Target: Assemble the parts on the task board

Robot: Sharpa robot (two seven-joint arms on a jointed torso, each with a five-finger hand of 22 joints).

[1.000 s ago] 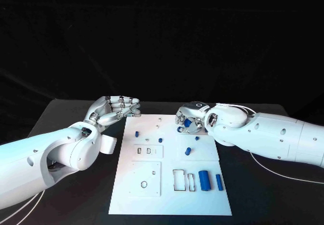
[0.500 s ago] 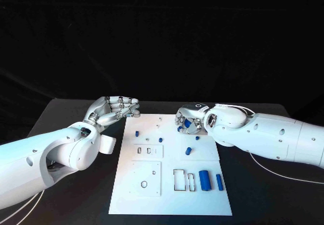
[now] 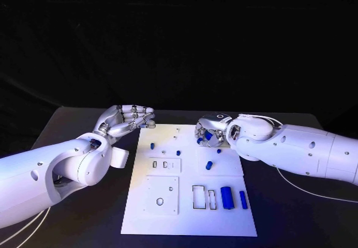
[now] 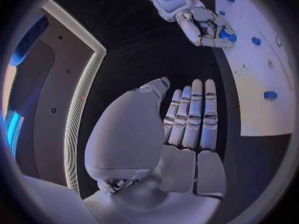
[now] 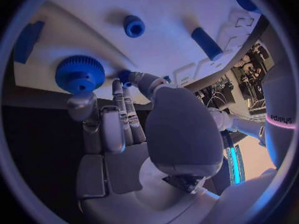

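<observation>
Fingers (image 3: pixel 138 114) of the left hand (image 3: pixel 127 120) are curled part-way in and hold nothing; the hand hovers over the black table (image 3: pixel 67 129) just off the far-left corner of the board (image 3: pixel 190 217). From its wrist those fingers (image 4: pixel 194 115) lie straight and side by side, with the thumb apart, so the hand looks open and empty.

Moving right, the board lies lengthwise in the middle of the table. On its far-left part stand two small blue pegs (image 3: pixel 151 147) and (image 3: pixel 178 153), close together. Nearer, there are a small plate with two slots (image 3: pixel 164 165) and below it a larger plate with holes (image 3: pixel 162 195). Right of centre a short blue pin (image 3: pixel 208 166) lies tilted. On the near-right part two rectangular cutouts (image 3: pixel 198 197) sit beside a thick blue cylinder (image 3: pixel 226 198) and a thinner blue rod (image 3: pixel 243 199), both lying lengthwise, side by side.

At the far-right part of the board the right hand (image 3: pixel 211 130) is down over the surface, its fingers closed round a small blue part (image 3: pixel 200 140). The wrist camera shows this clearly: the small part (image 5: pixel 79 74) is pinched at the fingertips (image 5: pixel 81 106) beside a toothed gear, right at the board's edge. Beyond it on the board are a small blue ring-shaped part (image 5: pixel 134 26) and a blue pin (image 5: pixel 206 43). A further small blue part (image 3: pixel 219 151) sits on the board just near the hand.
</observation>
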